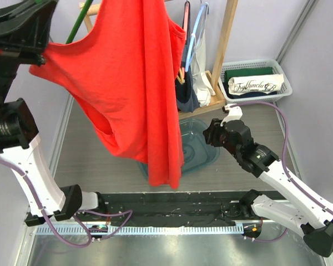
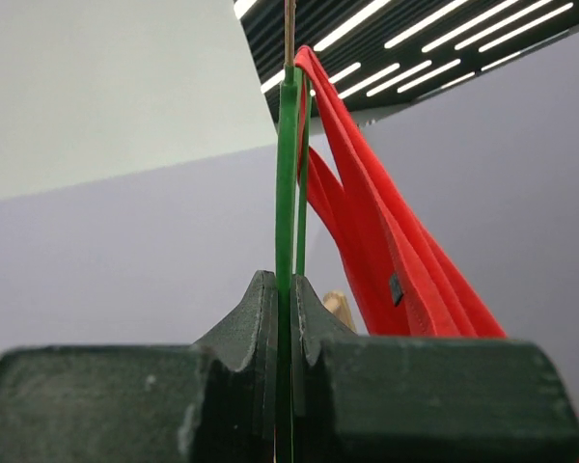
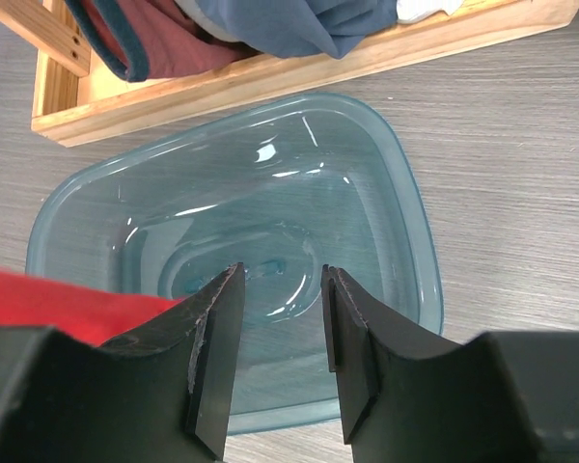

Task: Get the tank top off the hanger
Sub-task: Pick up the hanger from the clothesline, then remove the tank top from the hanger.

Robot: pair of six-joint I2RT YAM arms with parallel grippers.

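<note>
Just right of the hanging tank top (image 1: pixel 133 83), our right gripper (image 3: pixel 282 278) gapes empty, nearer its hem; our left gripper (image 2: pixel 288 294) clamps the hanger (image 2: pixel 288 174).

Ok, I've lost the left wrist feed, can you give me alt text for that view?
The left gripper is shut on a thin green hanger that runs straight up the middle of the frame. A red tank top drapes over its top and hangs down to the right, with a pale wall and ceiling lights behind.
</note>
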